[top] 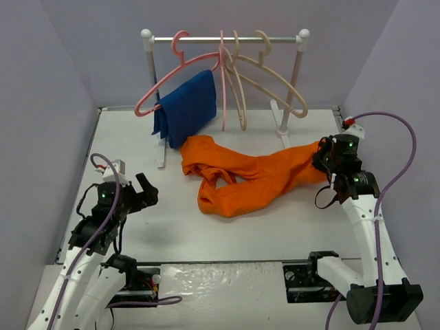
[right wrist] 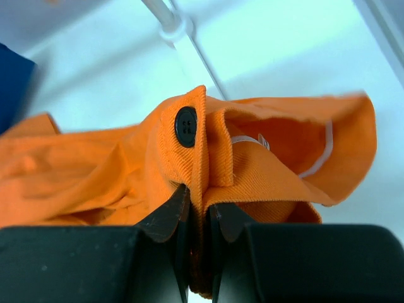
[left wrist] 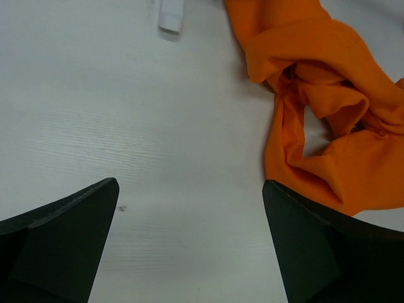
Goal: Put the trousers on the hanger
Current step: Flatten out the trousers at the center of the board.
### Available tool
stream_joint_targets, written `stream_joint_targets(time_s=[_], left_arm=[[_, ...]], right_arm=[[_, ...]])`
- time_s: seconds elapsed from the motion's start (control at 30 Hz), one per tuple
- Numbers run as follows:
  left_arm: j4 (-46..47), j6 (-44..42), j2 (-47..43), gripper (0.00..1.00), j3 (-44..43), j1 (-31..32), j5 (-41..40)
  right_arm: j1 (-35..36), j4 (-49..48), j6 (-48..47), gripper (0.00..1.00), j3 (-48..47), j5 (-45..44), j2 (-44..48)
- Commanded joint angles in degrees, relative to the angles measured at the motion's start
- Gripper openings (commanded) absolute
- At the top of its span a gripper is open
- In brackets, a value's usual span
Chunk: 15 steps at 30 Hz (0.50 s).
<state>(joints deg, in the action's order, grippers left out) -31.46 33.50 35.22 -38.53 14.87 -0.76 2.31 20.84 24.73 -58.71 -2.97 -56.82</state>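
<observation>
Your left gripper (top: 143, 194) hovers over the table (top: 172, 227), jaws spread wide, holding nothing. The trousers (top: 254, 180) lie crumpled mid-table before the hanger (top: 282, 82) on the rail (top: 206, 39); your right gripper (right wrist: 197, 205) pinches their buttoned waistband (right wrist: 189, 158).

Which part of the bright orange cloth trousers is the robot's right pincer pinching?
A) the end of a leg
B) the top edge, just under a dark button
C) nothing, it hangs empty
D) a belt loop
B: the right wrist view shows the right pincer shut on a fold of the bright orange cloth trousers, directly below the dark button.
</observation>
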Motion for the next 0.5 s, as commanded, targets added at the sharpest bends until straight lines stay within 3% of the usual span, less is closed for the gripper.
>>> stream_joint_targets(time_s=[0.0, 0.17, 0.23, 0.47], left_arm=[[18.59, 12.69, 9.44, 0.96, 4.45, 1.05, 11.04], [33.31, 18.51, 21.30, 0.96, 3.31, 9.32, 9.75], [35.04, 19.56, 27.79, 0.96, 1.68, 12.42, 8.21], [46.37, 25.06, 41.72, 0.96, -0.67, 14.23, 10.38]], right_arm=[[-0.03, -5.11, 0.82, 0.00, -2.33, 1.81, 0.77], [-0.11, -5.11, -0.47, 0.00, -3.25, 2.44, 0.48], [-0.12, -5.11, -0.47, 0.00, -3.16, 4.79, 0.57], [-0.03, -5.18, -1.25, 0.00, -1.84, 5.55, 1.39]])
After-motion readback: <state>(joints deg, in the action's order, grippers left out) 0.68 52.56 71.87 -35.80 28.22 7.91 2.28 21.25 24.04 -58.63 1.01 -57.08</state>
